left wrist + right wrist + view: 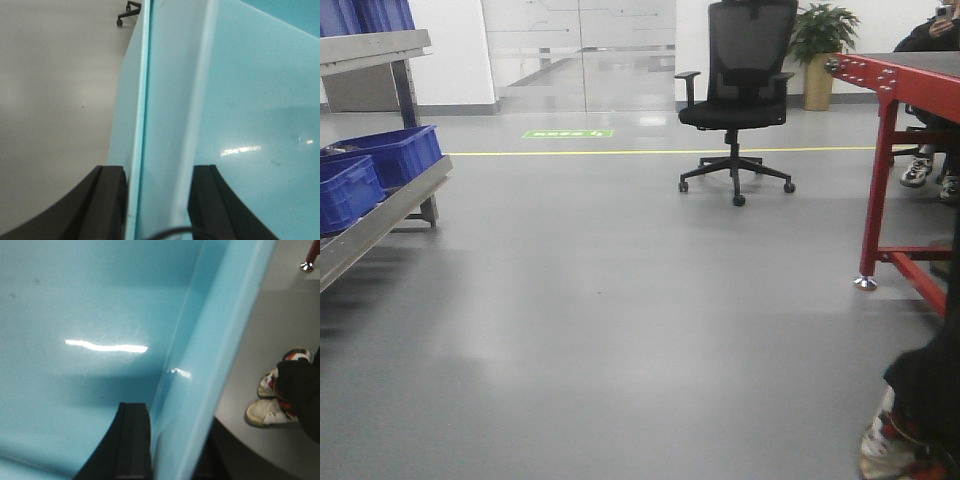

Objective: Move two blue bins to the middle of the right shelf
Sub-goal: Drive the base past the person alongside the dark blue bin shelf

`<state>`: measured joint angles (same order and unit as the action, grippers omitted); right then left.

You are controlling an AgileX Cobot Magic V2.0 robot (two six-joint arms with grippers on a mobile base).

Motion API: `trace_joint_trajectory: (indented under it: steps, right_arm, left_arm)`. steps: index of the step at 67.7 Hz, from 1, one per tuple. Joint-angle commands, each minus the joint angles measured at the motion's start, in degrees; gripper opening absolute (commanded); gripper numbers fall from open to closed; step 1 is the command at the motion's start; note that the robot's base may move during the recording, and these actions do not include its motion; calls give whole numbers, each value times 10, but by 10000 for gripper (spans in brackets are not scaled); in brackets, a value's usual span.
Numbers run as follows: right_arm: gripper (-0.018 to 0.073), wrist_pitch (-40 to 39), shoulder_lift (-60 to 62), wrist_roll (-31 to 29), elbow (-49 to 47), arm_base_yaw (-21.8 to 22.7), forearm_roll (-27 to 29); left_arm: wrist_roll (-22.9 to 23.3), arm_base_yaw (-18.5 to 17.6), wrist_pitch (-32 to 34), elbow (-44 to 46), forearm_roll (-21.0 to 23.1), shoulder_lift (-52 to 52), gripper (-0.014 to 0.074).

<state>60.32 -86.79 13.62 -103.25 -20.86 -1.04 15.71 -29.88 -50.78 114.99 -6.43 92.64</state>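
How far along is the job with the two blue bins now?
Done: nothing visibly shelved; the front view's rack at the left holds only dark blue crates. In hand: left fingers and right fingers clamp the walls of a pale blue bin. Left: reaching the right shelf, not in view, and placing.

Black office chair [738,95] far centre on grey floor [620,330]. Potted plant [822,40] far right by wall. Red-framed desk [876,180] at right edge. Metal shelf [380,225] left, dark blue crates [395,152] on lower level. Yellow line [650,152] across far floor, green marking [567,133] beyond it. Bystander's sneakers [267,412] near right.
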Motion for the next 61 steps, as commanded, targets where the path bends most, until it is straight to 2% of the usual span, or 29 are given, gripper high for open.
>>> trace_joint_trajectory:
  steps: [1,61]
  right_arm:
    - [-154,-59,7,-11,-8,-3,18]
    - [-154,-59,7,-11,-8,-3,18]
  left_arm:
    - [-15,-7,43,10,31,-14,-111]
    - [-15,-7,43,10,30,-14,-111]
